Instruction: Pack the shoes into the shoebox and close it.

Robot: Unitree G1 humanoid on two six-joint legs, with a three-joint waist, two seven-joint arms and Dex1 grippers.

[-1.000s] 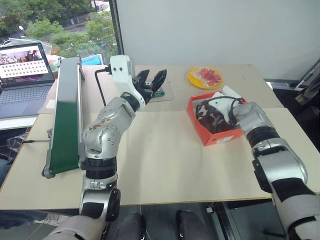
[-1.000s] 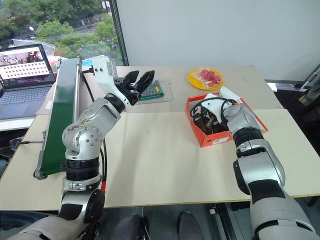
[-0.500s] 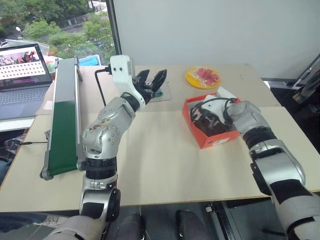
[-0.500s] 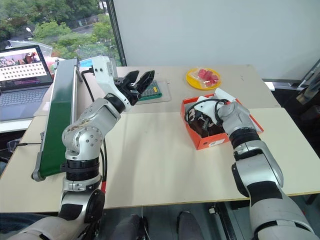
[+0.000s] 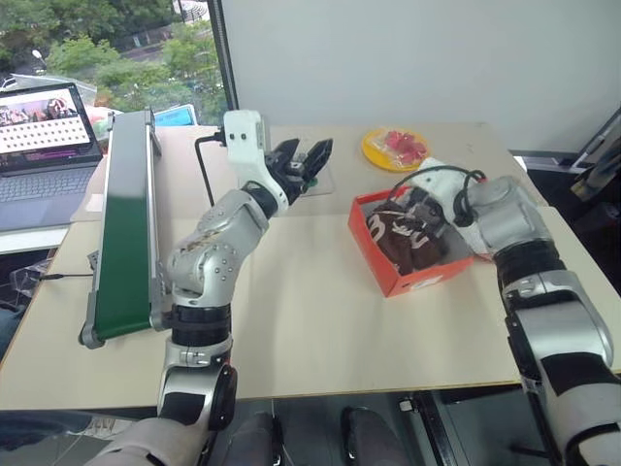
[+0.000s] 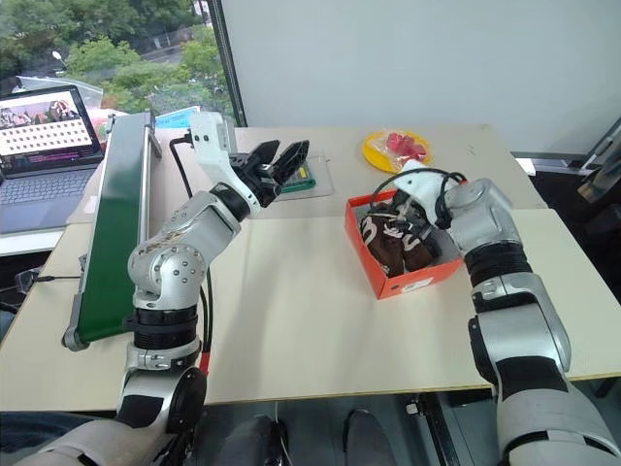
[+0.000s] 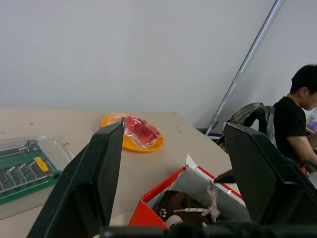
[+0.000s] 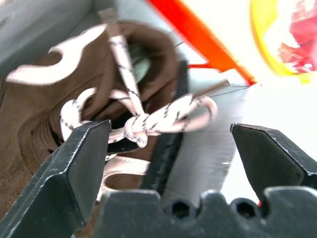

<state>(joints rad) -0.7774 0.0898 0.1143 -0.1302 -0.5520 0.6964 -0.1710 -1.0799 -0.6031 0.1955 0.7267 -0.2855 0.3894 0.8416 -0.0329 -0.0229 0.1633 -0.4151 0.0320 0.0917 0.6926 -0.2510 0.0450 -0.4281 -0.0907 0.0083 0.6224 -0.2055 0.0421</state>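
Two dark brown shoes (image 6: 391,243) sit side by side inside the orange-red shoebox (image 6: 408,283), cream laces on top, white side marks showing. The box rests on the pale surface (image 6: 310,320) toward the robot's right, its lid flap open and lying back on the right side. The right claw (image 8: 173,148) hangs just over the far end of the box, fingers spread wide with nothing between them, a knotted lace directly beneath and untouched. The left claw (image 5: 304,165) is held high above the surface, well apart from the box, its two black fingers apart and empty, pointing across toward the shoebox.

Behind the box, near the far edge, a yellow plate (image 5: 375,153) carries red sweets in a clear wrapper (image 5: 400,146). A clear tray with a green board (image 6: 309,181) lies just beyond the left claw. Along the robot's left runs a long green conveyor (image 5: 126,233), and past it an open laptop (image 5: 44,146) glows. A person in a black shirt (image 7: 292,124) sits off beyond the right side, seen from the left wrist.
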